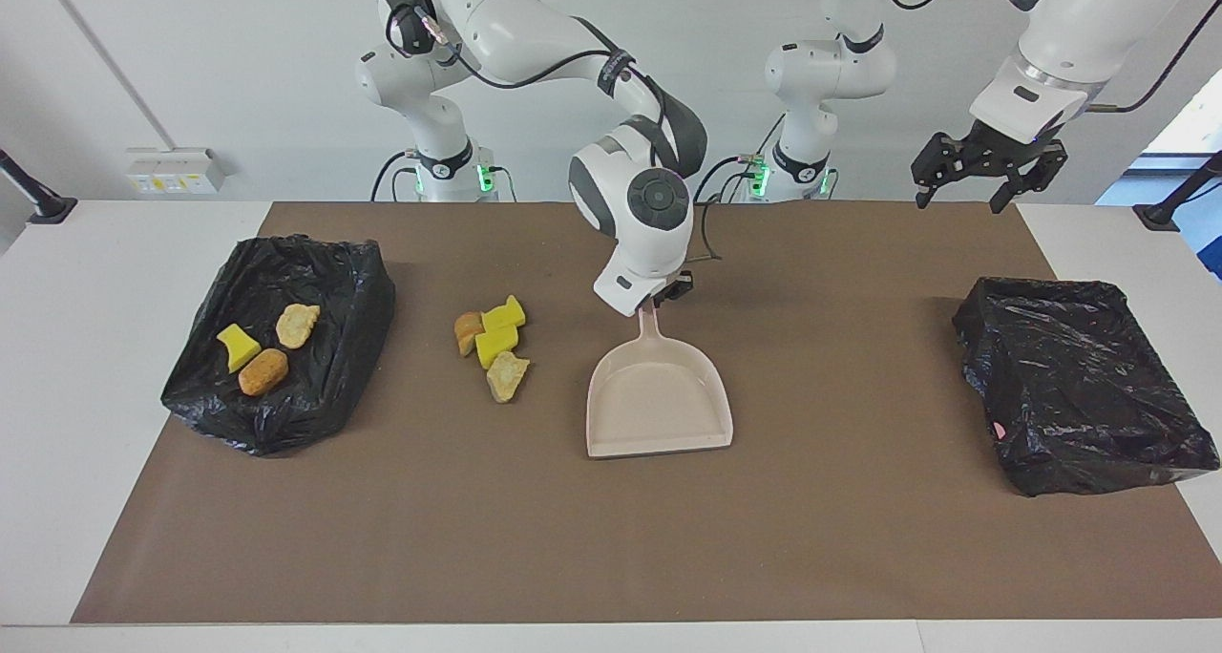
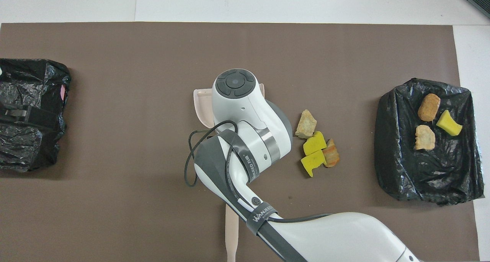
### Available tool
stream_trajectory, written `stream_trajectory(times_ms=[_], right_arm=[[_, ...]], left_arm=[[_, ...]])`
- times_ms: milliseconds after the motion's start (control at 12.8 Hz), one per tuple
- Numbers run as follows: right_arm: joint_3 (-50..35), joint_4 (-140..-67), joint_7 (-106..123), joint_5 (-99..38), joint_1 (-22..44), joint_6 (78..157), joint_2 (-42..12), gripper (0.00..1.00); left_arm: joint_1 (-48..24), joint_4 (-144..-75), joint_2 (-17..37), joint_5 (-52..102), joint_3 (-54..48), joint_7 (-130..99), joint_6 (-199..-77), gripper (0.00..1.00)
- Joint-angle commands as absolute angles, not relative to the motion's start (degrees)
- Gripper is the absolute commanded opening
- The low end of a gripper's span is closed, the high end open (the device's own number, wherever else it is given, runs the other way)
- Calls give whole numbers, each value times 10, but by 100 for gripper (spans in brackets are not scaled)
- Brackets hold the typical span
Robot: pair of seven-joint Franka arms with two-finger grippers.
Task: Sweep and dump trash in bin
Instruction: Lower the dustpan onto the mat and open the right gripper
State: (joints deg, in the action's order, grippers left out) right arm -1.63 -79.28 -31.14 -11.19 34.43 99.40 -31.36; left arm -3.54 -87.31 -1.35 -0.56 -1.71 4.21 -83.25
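Trash (image 1: 260, 347) in black-lined bin (image 1: 334, 367)

My right arm reaches out from its base over the middle of the mat, elbow high, wrist bent steeply down; my right gripper (image 1: 659, 302) sits low, its fingertips closed on the dustpan's handle, hidden under the wrist in the overhead view; my left arm waits, raised at its own end of the table; my left gripper (image 1: 962, 195) hangs in the air, jaws spread wide, pointing down.
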Motion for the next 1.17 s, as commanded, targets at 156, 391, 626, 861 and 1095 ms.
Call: stream_trajectory(times_ms=[156,391,626,861,1095], right_arm=[[-18,-782,-334,-127,356,1028,-330,0],[-17,-783,-329,-125,355,1029,-327,0],[-17,-784,-323,-120,351,1030,-327,99],[-17,-783,-323,-116,347,1024,-323,100],[-11,-783,-323,-123,346,1030,-313,100]], left_arm=[[-42,-877,-21,-13,-13,48,-827,100],[-43,-877,-21,-13,-13,38,-826,100],[-44,-875,-20,-12,-15,38,-828,100],[-46,-876,-20,-11,-17,43,-848,100],[-51,-877,-11,-11,-20,48,-863,100]])
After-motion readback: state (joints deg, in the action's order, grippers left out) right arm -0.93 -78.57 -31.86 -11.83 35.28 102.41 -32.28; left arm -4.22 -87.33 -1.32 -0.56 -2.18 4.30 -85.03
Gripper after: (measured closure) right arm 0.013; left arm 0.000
